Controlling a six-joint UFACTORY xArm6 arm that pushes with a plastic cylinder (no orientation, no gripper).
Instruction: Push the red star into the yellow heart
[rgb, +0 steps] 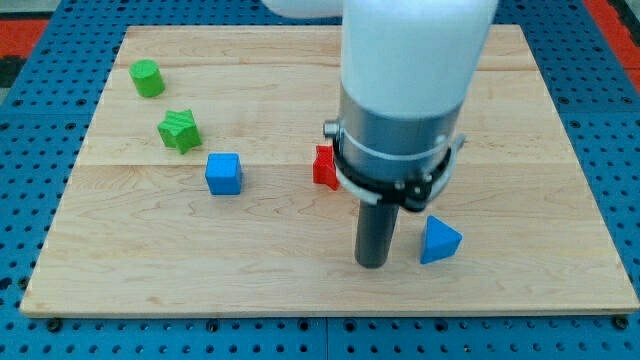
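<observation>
- Wooden worktop (300, 230) on blue pegboard.
- My tip (372, 264) sits just left of the blue triangle (440, 241), below the red star (323, 167).
- No jaws here, only a rod.
- Yellow heart unseen.

Light wooden board (150, 290) made of joined planks, sitting on a blue pegboard surface (30, 330) with a regular hole grid. Red patches at the view's top corners (20, 30). Even, soft lighting, faint shadows.

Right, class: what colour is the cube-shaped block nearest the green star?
Blue. The blue cube sits just right of the green star, clearest in the camera view.
</observation>
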